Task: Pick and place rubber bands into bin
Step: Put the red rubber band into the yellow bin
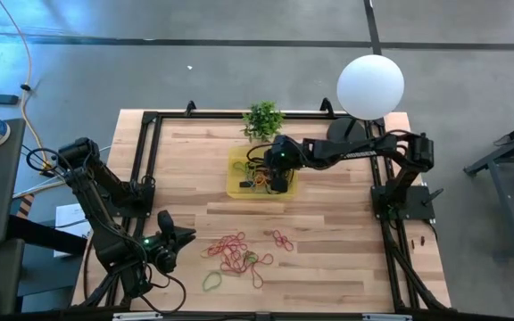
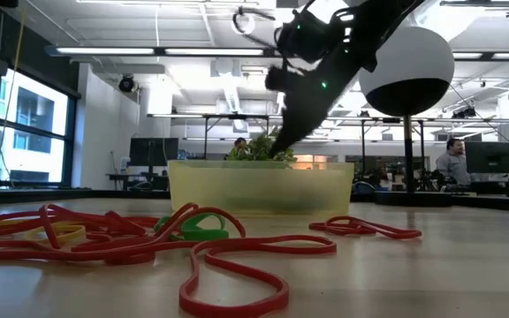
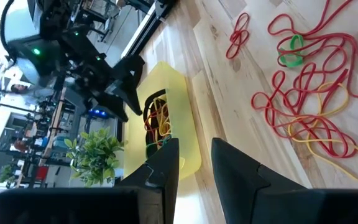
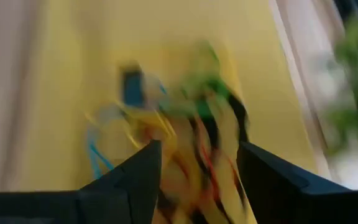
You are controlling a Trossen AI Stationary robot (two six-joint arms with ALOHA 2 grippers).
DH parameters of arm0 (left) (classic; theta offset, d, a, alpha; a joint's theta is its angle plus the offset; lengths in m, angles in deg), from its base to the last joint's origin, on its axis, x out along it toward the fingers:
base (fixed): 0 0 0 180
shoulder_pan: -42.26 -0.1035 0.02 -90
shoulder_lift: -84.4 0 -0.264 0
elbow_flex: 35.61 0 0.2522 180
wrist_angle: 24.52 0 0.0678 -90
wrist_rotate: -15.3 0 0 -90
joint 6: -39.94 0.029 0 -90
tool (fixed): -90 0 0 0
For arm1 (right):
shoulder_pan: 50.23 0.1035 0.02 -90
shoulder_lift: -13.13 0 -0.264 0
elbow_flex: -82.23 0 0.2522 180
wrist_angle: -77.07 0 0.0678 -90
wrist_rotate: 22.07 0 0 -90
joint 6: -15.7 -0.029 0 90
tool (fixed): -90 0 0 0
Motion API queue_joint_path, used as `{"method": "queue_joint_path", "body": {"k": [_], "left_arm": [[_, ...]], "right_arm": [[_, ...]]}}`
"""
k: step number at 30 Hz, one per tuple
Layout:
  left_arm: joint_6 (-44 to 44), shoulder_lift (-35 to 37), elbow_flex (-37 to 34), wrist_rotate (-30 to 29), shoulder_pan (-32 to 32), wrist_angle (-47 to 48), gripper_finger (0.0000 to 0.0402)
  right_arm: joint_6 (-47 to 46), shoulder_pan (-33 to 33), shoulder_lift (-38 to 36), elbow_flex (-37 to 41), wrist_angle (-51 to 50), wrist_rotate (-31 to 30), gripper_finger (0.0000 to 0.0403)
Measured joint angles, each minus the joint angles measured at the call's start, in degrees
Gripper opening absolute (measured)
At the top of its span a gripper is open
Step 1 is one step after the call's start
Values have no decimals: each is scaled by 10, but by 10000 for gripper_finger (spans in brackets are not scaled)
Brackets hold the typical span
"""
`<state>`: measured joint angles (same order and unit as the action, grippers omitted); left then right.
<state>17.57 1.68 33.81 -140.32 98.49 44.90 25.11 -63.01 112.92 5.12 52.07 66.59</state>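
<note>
Rubber bands (image 1: 237, 252): you see most of them in a loose heap on the wooden table (image 1: 328, 267), near the front edge and between the two arms. They are mainly red, with some yellow and green ones. One small red pair lies a little apart, toward the right side.
Bands already in bin: a tangle of yellow, red, green and blue bands (image 4: 166, 134) lies inside, seen in the right wrist view.
Bin (image 1: 236, 183): the yellow tray stands at the far middle of the table, just in front of the potted plant (image 1: 263, 119).
Right gripper (image 1: 279, 178): it hangs over the bin, pointing down into it. Its two fingers stand apart, and nothing is held between them.
Left gripper (image 1: 186, 235): it waits raised at the front left of the table, beside the heap. Its fingers (image 3: 166, 163) have a gap between them and hold nothing.
Lamp (image 1: 370, 86): a white globe stands at the far right corner.
</note>
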Motion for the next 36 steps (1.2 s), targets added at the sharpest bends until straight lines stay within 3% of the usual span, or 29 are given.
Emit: {"method": "queue_joint_path", "body": {"k": [4,18,22,28,33,36], "left_arm": [[0,0,0,0,0,-1,83],[-25,0,0,-8,-4,-3,83],[-23,0,-7,71,-40,-16,83],[120,0,-55,168,-112,-171,83],[242,0,-90,302,-191,-290,83],[266,0,-98,390,-237,-314,83]], "right_arm": [[-5,-3,0,-19,-82,-53,199],[49,13,0,-61,-60,-23,200],[65,13,0,-61,-53,-13,200],[61,12,0,-56,-55,-12,200],[56,42,0,-56,-56,11,200],[51,71,-1,-56,-61,19,200]]}}
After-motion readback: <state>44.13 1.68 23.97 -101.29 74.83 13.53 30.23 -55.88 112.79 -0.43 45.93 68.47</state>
